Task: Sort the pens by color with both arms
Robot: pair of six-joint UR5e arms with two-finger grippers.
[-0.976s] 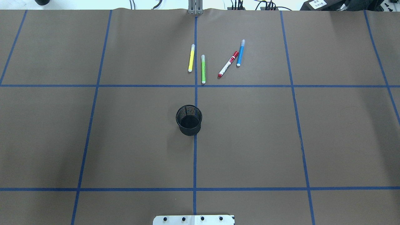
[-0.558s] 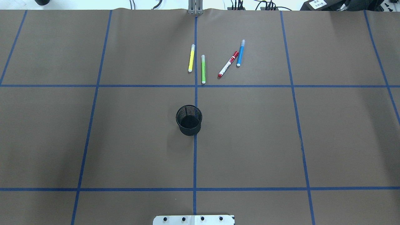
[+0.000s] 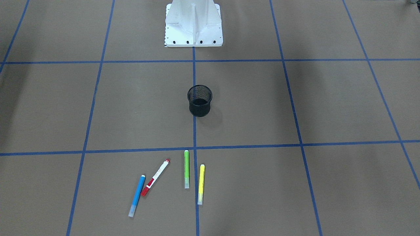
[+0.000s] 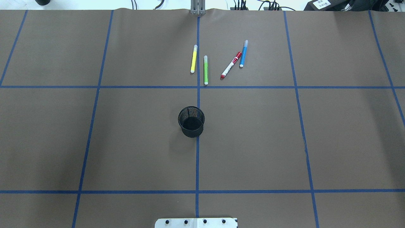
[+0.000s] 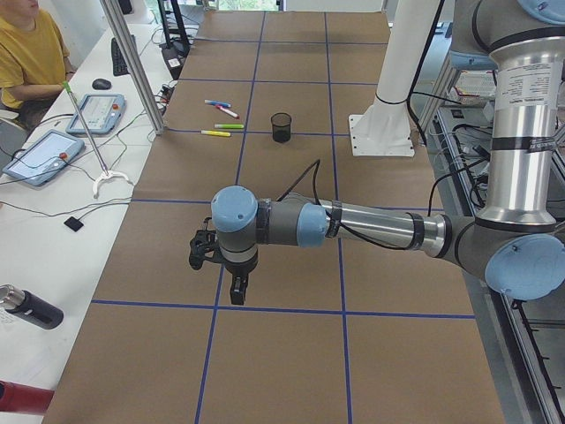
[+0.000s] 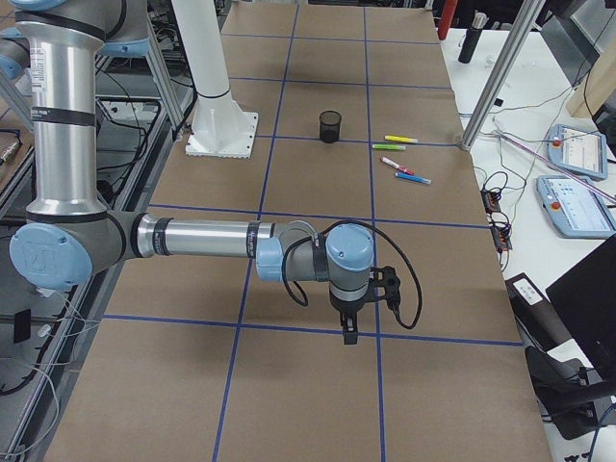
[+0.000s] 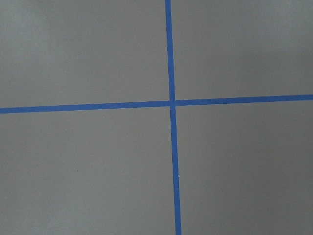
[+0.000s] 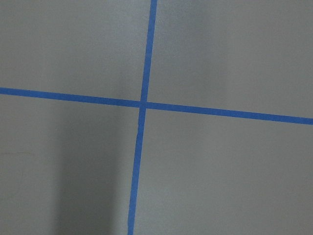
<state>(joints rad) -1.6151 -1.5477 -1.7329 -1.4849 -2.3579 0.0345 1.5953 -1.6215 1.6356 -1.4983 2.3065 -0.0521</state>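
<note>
Four pens lie on the brown table at its far side. In the overhead view they are the yellow pen (image 4: 193, 59), the light green pen (image 4: 206, 70), the white pen with red cap (image 4: 231, 65) and the blue pen (image 4: 243, 53). The front view shows them too: blue (image 3: 136, 195), red-capped (image 3: 155, 177), green (image 3: 186, 169), yellow (image 3: 201, 184). My left gripper (image 5: 237, 293) and right gripper (image 6: 348, 332) show only in the side views, far from the pens. I cannot tell whether they are open or shut. Both wrist views show only table and tape.
A black mesh cup (image 4: 191, 122) stands upright at the table's middle, also in the front view (image 3: 199, 100). The white pedestal base (image 3: 193, 23) stands behind it. Blue tape lines (image 4: 197, 158) grid the table. An operator (image 5: 26, 53) sits beside tablets (image 5: 44, 155).
</note>
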